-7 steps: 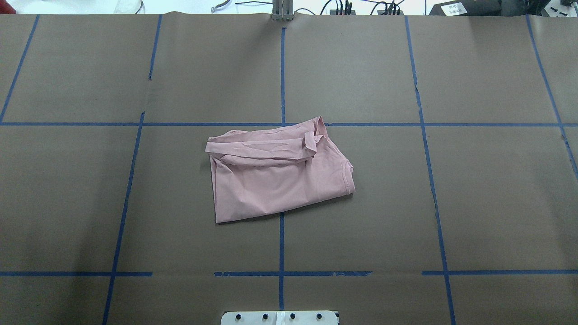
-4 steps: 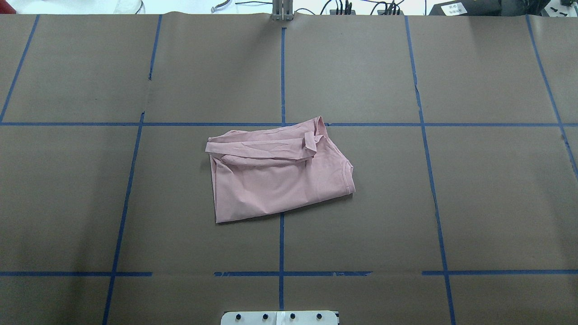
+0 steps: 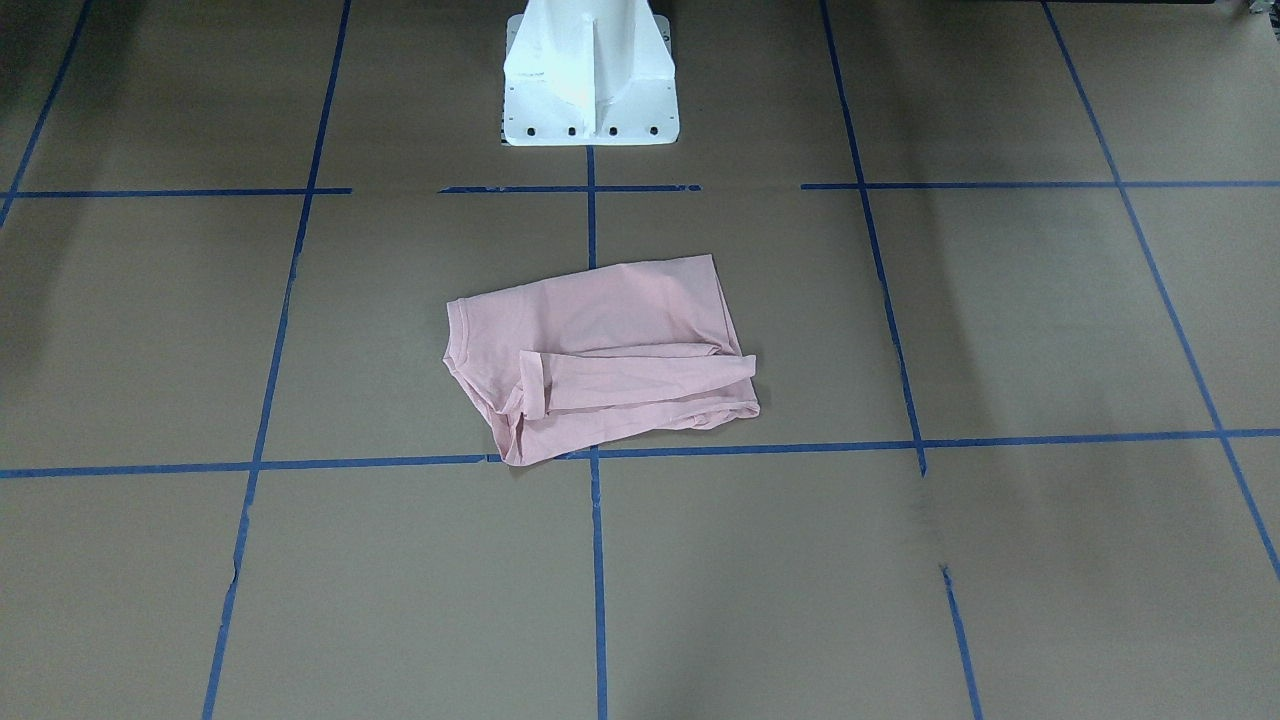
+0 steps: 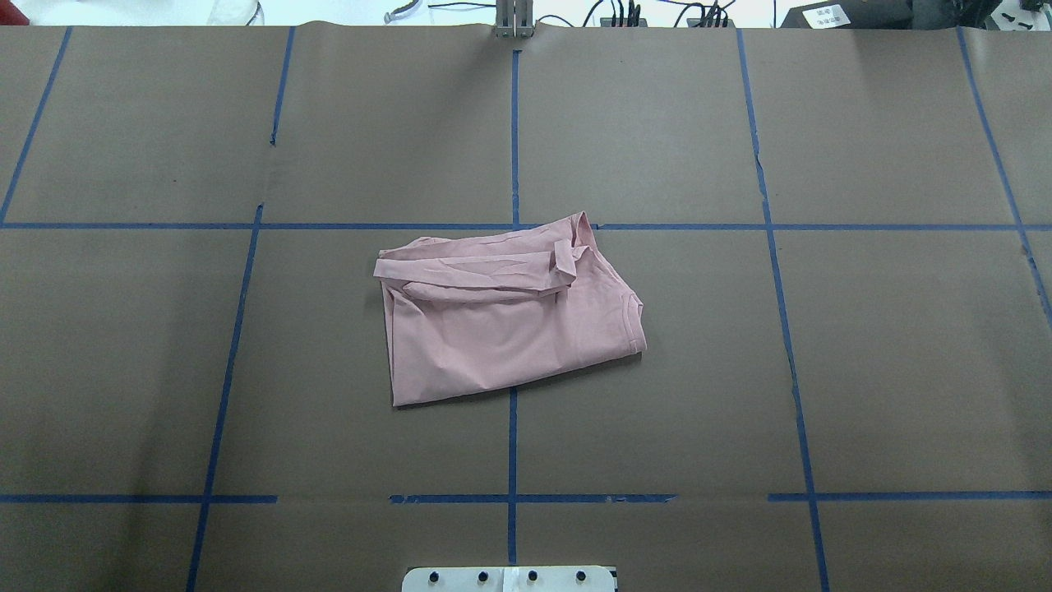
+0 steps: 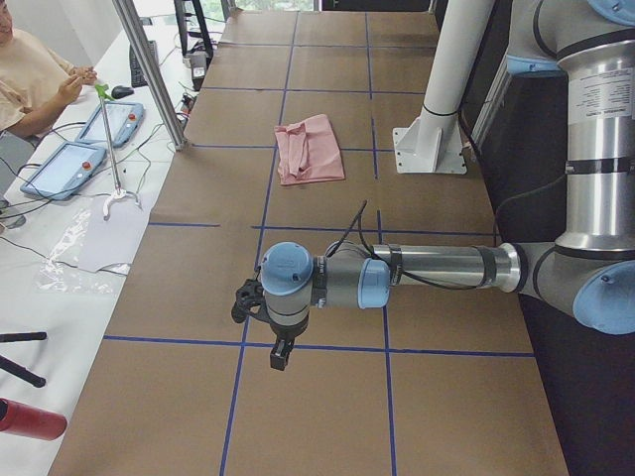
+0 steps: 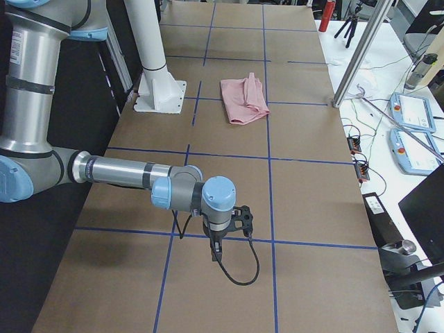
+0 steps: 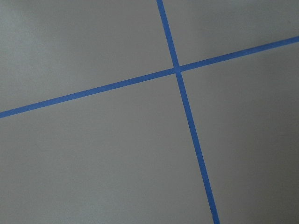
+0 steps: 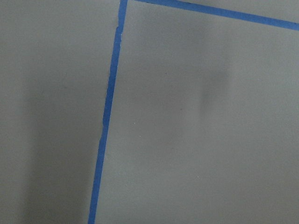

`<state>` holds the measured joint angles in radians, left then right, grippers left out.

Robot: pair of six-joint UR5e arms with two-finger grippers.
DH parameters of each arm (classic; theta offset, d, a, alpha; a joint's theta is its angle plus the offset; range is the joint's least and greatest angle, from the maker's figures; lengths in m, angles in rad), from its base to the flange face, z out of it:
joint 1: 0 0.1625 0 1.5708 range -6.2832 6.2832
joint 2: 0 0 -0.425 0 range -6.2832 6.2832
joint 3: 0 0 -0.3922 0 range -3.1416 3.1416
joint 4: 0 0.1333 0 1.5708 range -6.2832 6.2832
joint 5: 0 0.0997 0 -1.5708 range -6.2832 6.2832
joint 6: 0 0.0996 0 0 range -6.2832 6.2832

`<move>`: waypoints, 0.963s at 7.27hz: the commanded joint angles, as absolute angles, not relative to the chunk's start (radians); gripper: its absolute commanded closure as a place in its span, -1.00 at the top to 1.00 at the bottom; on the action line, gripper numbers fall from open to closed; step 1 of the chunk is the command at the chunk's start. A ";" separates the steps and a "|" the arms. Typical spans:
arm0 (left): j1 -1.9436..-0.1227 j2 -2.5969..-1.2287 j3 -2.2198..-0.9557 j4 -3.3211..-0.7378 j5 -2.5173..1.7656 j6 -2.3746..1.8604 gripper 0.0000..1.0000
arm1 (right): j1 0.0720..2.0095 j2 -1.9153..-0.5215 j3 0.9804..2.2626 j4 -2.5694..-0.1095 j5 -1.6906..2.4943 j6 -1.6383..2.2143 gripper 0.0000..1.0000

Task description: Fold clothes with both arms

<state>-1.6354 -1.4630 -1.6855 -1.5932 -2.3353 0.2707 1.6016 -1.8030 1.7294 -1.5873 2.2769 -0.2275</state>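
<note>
**Folded pink shirt at mid-table, both grippers far out at the ends**

The light pink cotton T-shirt lies folded into a rough rectangle near the middle of the brown paper-covered tabletop. It straddles the central blue tape line, just in front of the white fixed pedestal. One sleeve is folded across its far edge, which touches a crosswise tape line. The ribbed neckline sits on the side toward the robot's right. Only plain pink fabric faces up.

The left gripper hangs point-down from its outstretched silver-grey arm, high over the tabletop near the left end and well apart from the shirt. The right gripper hangs likewise near the right end, also well apart from the shirt. A black cable loops beneath it. For either gripper, I cannot tell whether the fingers are apart or together. Both wrist cameras show only brown paper and blue tape.

Bare paper surrounds the shirt on every side. Beyond the tabletop's far edge a person sits at a white side table.
</note>
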 commanded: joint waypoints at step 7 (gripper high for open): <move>-1.637 -1.401 -1.693 -1.594 -2.301 0.273 1.00 | 1.601 -1.867 1.739 -1.571 2.301 -0.236 1.00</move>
<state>-1.6367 -1.4045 -1.6898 -1.5930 -2.3046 0.2730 1.6023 -1.8634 1.7321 -1.5712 2.2988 -0.2425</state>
